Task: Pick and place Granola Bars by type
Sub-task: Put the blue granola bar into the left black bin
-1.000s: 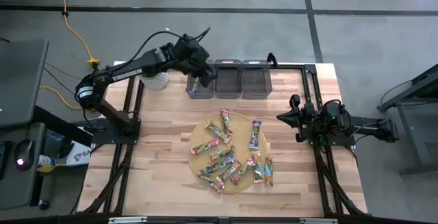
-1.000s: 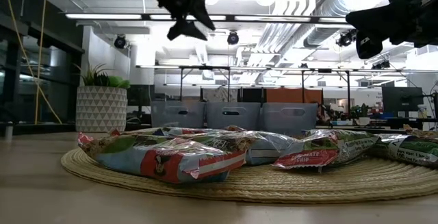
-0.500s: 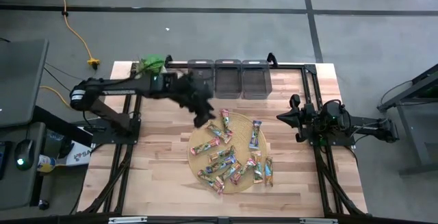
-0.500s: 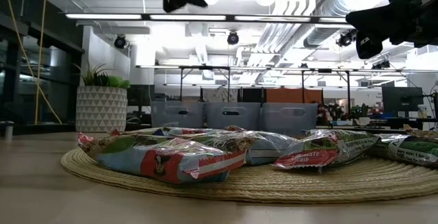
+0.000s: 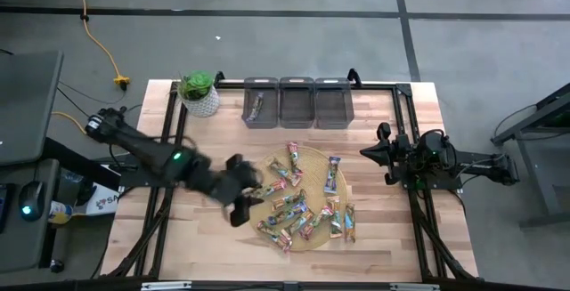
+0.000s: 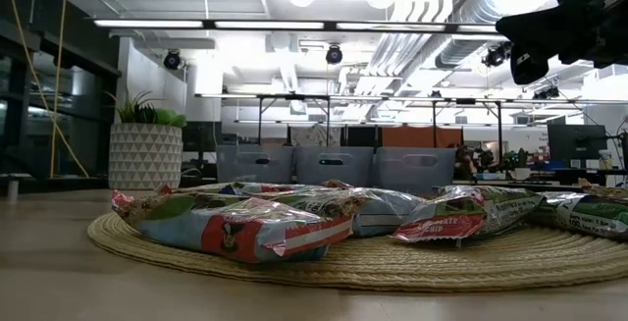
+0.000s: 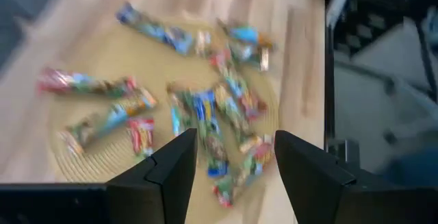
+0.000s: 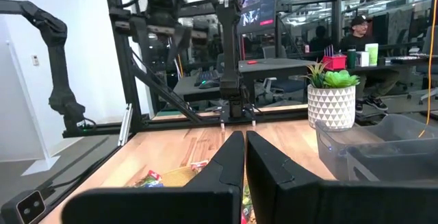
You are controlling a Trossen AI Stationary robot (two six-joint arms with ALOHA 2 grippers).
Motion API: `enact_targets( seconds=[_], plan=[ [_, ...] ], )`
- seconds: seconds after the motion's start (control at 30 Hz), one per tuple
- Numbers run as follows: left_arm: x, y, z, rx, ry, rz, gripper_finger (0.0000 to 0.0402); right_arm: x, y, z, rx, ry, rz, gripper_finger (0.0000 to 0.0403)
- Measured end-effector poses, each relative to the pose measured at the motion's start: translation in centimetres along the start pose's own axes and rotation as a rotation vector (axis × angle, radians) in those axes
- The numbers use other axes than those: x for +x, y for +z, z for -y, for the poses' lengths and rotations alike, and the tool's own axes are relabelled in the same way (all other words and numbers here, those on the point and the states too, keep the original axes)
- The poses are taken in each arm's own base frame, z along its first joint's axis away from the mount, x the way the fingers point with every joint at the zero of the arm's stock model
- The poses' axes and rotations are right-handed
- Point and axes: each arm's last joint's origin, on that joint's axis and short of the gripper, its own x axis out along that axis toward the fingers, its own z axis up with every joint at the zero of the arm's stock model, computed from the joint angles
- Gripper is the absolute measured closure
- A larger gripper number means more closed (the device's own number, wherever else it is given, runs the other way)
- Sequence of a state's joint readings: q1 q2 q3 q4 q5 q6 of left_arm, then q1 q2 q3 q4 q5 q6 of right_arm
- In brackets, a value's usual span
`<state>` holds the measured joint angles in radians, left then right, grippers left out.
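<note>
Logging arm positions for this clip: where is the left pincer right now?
In the high view the left pincer, open and empty, hovers at the left edge of the round woven mat, beside the granola bars; the right pincer waits at the table's right side.

My bench (image 5: 205, 229) is pale planked wood, smooth and matt. The mat (image 6: 412, 262) is coarse woven straw. The Granola Bars (image 6: 235, 225) wear glossy, crinkled film wrappers. The bins (image 5: 297, 102) look like grey translucent plastic. My left tool (image 7: 229, 169) shows matt black plastic fingers (image 7: 311, 176).

Granola Bars (image 5: 301, 195) scattered flat on the round mat (image 5: 252, 204)
</note>
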<state>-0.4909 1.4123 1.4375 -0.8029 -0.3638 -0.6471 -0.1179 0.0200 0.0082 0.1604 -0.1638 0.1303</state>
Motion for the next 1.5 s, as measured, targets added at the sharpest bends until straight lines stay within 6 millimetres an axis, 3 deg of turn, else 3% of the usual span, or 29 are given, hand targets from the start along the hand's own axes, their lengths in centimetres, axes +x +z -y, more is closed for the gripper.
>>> enact_targets(
  seconds=[0.13, 0.27, 0.47, 0.67, 1.0, 1.2, 1.5],
  plan=[
    [-2.4, -1.9, 1.6, 0.03, 0.124, 0.126, 0.0208, 0.0, 0.0, 0.0, 0.0, 0.0, 0.0, 0.0402],
    [-3.8, -4.2, 1.8, -0.002, 0.198, 0.173, 0.0208, 0.0, 0.0, 0.0, 0.0, 0.0, -0.001, 0.0402],
    [-1.5, -8.5, 2.6, -0.12, 0.063, 0.204, 0.0208, 0.0, 0.0, 0.0, 0.0, 0.0, 0.0, 0.0402],
    [2.4, -10.1, 2.5, -0.226, -0.042, 0.213, 0.0208, 0.0, 0.0, 0.0, 0.0, 0.0, 0.001, 0.0402],
    [9.8, -6.7, 0.1, -0.281, -0.074, 0.067, 0.0208, 0.0, -0.1, 0.0, 0.002, -0.001, -0.01, 0.0402],
    [13.2, -5.6, -1.0, -0.09, 0.005, -0.09, 0.0208, 0.1, -0.1, 0.0, 0.003, -0.002, -0.016, 0.0402],
    [18.4, -4.1, 0.0, 0.106, 0.052, -0.351, 0.0208, 0.2, -0.4, 0.1, 0.007, -0.006, -0.044, 0.0402]
  ],
)
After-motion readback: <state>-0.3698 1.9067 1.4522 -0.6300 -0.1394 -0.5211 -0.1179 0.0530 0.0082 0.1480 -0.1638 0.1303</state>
